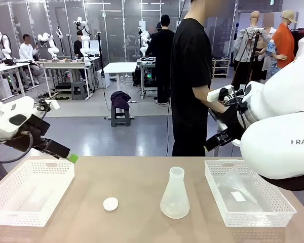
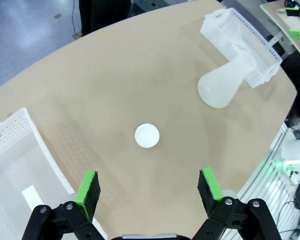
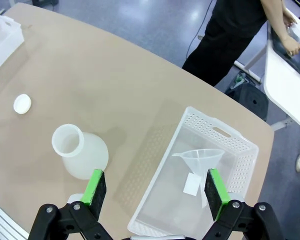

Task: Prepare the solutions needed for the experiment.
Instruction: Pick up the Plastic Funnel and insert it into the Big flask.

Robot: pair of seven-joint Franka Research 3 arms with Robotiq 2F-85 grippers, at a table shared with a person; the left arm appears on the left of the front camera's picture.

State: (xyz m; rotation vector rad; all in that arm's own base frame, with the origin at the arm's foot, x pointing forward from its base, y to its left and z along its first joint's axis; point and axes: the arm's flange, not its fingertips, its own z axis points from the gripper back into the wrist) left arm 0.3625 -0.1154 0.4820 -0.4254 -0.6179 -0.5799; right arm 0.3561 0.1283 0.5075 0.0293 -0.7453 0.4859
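Table (image 1: 142, 177): smooth matt tan top; conical flask (image 1: 175, 195): frosted translucent plastic; left basket (image 1: 20, 217) and right basket (image 1: 253, 218): white perforated plastic, slight sheen; funnel (image 3: 198, 159): smooth translucent plastic; cap (image 1: 110, 204): matt white; left gripper (image 2: 149, 175) pads (image 2: 88, 187): matt green.

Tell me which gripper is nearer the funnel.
Right. The right gripper hangs open above the funnel in its basket; the left gripper is across the table, by the other basket.

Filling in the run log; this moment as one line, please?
left tool open, empty | right tool open, empty | flask upright, uncapped | cap on table, apart from flask | funnel in right basket
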